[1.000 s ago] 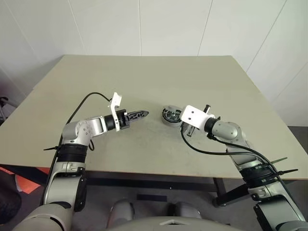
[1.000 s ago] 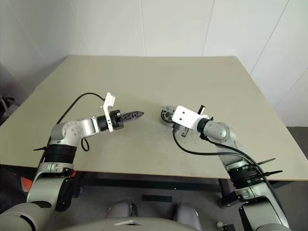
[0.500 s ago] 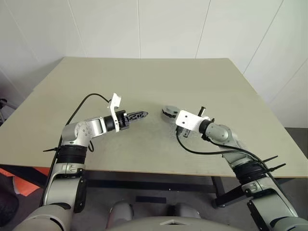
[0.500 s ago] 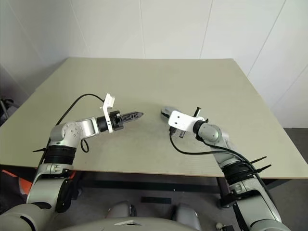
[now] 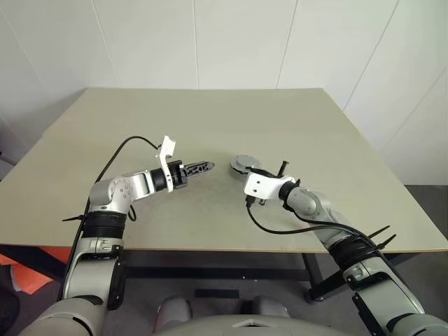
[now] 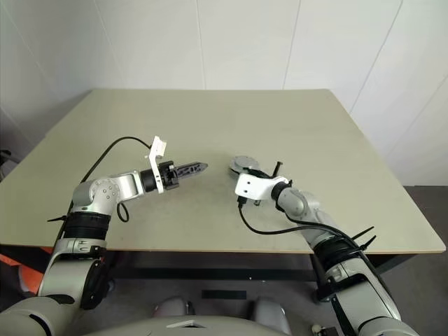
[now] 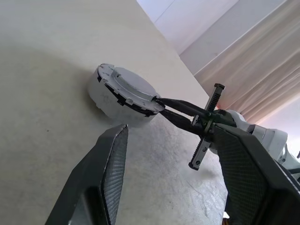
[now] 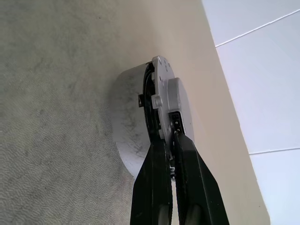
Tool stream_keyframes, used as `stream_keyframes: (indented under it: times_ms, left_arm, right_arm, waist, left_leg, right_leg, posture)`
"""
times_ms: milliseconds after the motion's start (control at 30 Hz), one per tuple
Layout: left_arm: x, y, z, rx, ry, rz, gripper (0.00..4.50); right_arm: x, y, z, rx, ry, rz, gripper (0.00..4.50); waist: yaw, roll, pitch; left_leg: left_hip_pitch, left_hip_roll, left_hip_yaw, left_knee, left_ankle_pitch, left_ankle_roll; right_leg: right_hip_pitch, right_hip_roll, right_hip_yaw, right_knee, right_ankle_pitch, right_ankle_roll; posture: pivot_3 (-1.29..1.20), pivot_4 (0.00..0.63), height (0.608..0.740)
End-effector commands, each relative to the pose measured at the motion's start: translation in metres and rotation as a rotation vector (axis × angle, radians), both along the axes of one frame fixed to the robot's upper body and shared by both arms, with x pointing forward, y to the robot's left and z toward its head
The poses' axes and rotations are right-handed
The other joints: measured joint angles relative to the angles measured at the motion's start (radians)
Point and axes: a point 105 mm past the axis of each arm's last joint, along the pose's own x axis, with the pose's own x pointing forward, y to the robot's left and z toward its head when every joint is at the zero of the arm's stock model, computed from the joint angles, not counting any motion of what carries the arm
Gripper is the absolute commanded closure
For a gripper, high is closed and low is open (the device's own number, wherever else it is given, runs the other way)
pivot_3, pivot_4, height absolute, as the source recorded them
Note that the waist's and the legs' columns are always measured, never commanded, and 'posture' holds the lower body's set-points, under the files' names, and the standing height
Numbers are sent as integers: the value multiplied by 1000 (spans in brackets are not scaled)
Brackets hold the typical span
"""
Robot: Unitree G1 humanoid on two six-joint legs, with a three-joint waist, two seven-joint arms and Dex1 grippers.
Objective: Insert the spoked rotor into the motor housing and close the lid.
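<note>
The right gripper [image 8: 171, 140] has its jaws together, and the two black fingers [image 7: 180, 107] lie side by side with their tips at the edge of the lid [image 7: 133, 87], at the dark seam where the lid meets the body under it; whether the tips pinch a part of the lid or only touch it, I cannot tell. The lid is a round grey disc with a raised flat middle and small notches around its rim, and it lies flat on top of the motor housing [image 8: 129, 136], which shows from the side as a short pale grey cylinder with a smooth wall. Lid and housing make one closed stack, so what is inside the housing is hidden. No writing or label can be read on any part. The stack stands on the desk [image 5: 210, 119], near the middle of it, just in front of the right gripper. The left gripper [image 5: 207, 166] hangs above the desk to the left of the stack, well apart from it, pointing toward it, with its jaws apart and nothing between them; its textured dark pads [image 7: 115, 164] are bare. The desk top is a plain beige surface.
</note>
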Motion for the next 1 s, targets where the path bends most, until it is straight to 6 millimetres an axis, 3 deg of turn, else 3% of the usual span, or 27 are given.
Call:
stream_keyframes:
  times_ms: [33,100,133,167,200,233,267,300,367,567,833,1000]
  left_arm:
    - [4,3,13,-10,-54,14,1472]
    - [5,4,12,-10,-53,19,1472]
    - [5,4,12,-10,-53,19,1472]
    - [5,3,13,-11,-54,18,1472]
    - [5,3,13,-11,-54,17,1472]
    - [4,3,12,-11,-55,16,1472]
    - [4,3,12,-11,-55,16,1472]
    - [4,3,12,-11,-55,17,1472]
    - [4,2,12,-13,-54,18,1472]
    - [5,2,12,-17,-56,20,1472]
    - [6,3,11,-15,-57,24,1472]
    - [7,4,11,-14,-56,27,1472]
  right_arm:
    - [-27,-26,-76,-189,229,-47,4468]
    - [-27,-27,-77,-200,225,-47,4468]
    - [-26,-28,-77,-208,217,-48,4468]
    - [-26,-26,-76,-193,224,-43,4468]
    - [-26,-24,-74,-170,234,-37,4468]
    - [-26,-22,-72,-152,232,-35,4468]
    - [-24,-21,-69,-142,222,-33,4468]
    - [-23,-20,-67,-135,220,-32,3951]
    - [-22,-17,-64,-111,231,-32,3469]
    - [-15,-9,-50,-75,198,-13,3469]
    - [-10,-6,-40,-27,158,-18,3469]
    - [2,3,-11,90,89,-20,3469]
  waist:
    - [-10,14,6]
    - [-8,21,8]
    - [-2,7,5]
    - [12,-12,-2]
    - [25,-19,-5]
    - [45,-17,-8]
    - [61,-11,-11]
    - [68,-6,-14]
    - [65,-5,-15]
    - [38,-10,-13]
    - [11,-11,-10]
    - [11,-8,-4]
  left_leg:
    - [2,2,-2,0,-1,1]
    - [5,18,-5,-4,-2,1]
    - [-2,21,-2,-8,-2,1]
    - [-3,18,12,-7,-2,1]
    - [1,11,29,-8,-1,0]
    - [1,0,21,-9,-1,-6]
    - [-6,-3,11,-8,-7,-8]
    - [-16,-4,0,-12,-6,-10]
    - [-23,4,-2,-14,15,-24]
    - [-24,7,-1,-14,18,-24]
    - [-24,7,1,-17,14,-17]
    - [-26,13,2,-18,15,-18]
  right_leg:
    - [6,-1,-11,-8,0,1]
    - [32,-1,-47,-34,-1,1]
    - [38,-5,-39,9,-28,5]
    - [42,-5,-9,72,-35,2]
    - [46,-2,37,82,-103,16]
    - [27,-3,48,88,-112,16]
    - [22,-1,49,86,-113,16]
    - [19,4,49,85,-112,15]
    - [12,16,48,84,-106,9]
    - [14,19,49,65,-101,10]
    - [13,20,52,58,-86,3]
    - [13,26,52,48,-85,6]
  posture:
    - [0,0,740]
    - [0,0,740]
    - [0,0,740]
    - [0,0,740]
    - [0,0,740]
    - [0,0,740]
    - [0,0,740]
    - [0,0,740]
    - [0,0,740]
    - [0,0,740]
    - [0,0,740]
    - [0,0,740]
